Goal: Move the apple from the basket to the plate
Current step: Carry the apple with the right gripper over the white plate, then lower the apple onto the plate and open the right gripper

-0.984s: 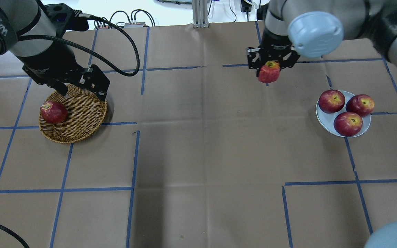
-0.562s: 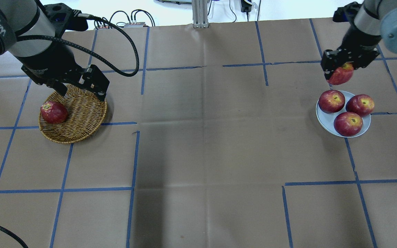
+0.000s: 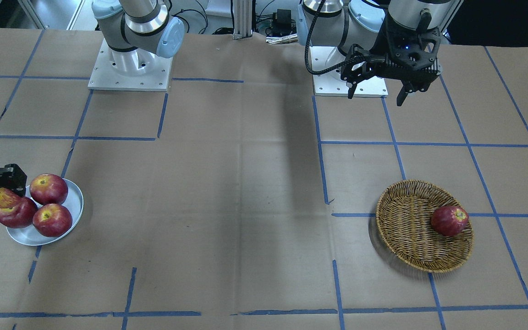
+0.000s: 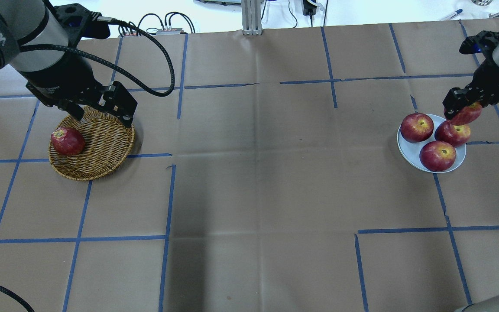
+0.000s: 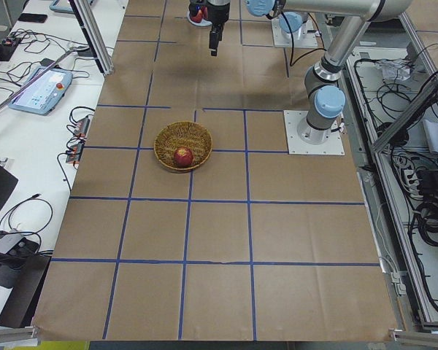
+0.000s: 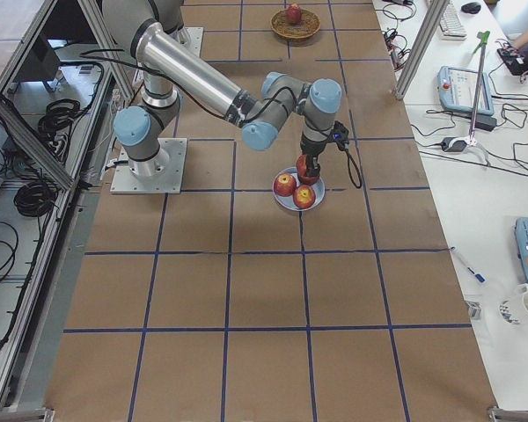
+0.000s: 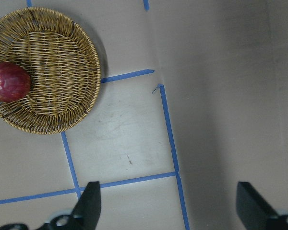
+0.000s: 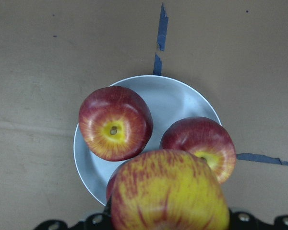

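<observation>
So the table [image 4: 249,195] is covered in brown paper with a blue tape grid. The left arm [image 4: 37,47] reaches in over one end and the right arm [image 6: 202,83] stretches out to the other.

The basket [image 4: 111,138] sits on the robot's left side and the plate [image 4: 409,151] is well apart from it, way over on the right.

The left gripper [image 4: 102,116] hovers off to the side of the basket. Its fingers are spread wide with nothing between them, which is really clear in the left wrist view.

The right gripper [image 4: 461,107] is clamped on the apple [image 4: 465,114], the yellowish one with red streaks. It hangs tilted over the plate's outer edge, right above one of the three red apples [image 4: 438,155] sitting there. Can't tell if it's touching that one or just above it. The plate's pretty much full with those three.

One dark red apple [image 4: 67,141] lies alone in the basket, up against the rim on the side away from the plate.
</observation>
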Motion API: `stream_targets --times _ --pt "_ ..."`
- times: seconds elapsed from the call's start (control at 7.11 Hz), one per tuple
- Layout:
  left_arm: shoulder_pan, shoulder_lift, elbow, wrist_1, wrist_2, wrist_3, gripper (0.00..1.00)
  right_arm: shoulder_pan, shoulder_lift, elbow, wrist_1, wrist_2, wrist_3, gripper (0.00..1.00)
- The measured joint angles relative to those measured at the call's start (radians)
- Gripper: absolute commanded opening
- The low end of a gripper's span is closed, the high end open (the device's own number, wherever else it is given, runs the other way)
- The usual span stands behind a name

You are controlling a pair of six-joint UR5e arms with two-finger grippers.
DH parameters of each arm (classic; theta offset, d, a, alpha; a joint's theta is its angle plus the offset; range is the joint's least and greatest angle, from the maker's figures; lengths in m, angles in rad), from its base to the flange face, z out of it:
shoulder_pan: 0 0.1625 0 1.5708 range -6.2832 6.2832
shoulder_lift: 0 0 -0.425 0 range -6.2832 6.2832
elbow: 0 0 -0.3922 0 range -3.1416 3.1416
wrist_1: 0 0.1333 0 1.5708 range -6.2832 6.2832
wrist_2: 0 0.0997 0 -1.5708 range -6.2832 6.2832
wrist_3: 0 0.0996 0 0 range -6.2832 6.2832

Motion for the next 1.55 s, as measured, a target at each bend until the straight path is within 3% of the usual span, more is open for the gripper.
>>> stream_targets --times 0.42,0.98,1.12,1.27,1.55 --pt "0.000 0.003 0.000 -0.004 0.000 0.001 0.99 -0.005 0.007 0.064 -0.062 -0.004 0.003 0.51" --pt "0.000 0.004 0.000 -0.007 0.000 0.001 0.99 0.003 0.040 0.071 -0.122 -0.004 0.017 0.53" --pt "0.000 0.004 0.000 -0.007 0.000 0.001 0.99 0.006 0.040 0.072 -0.123 -0.002 0.018 0.71" --pt "0.000 0.004 0.000 -0.007 0.001 0.001 0.99 0.006 0.042 0.072 -0.123 0.000 0.018 1.00" --pt "0.000 0.004 0.000 -0.007 0.001 0.001 0.99 0.007 0.044 0.070 -0.116 0.004 0.014 1.00"
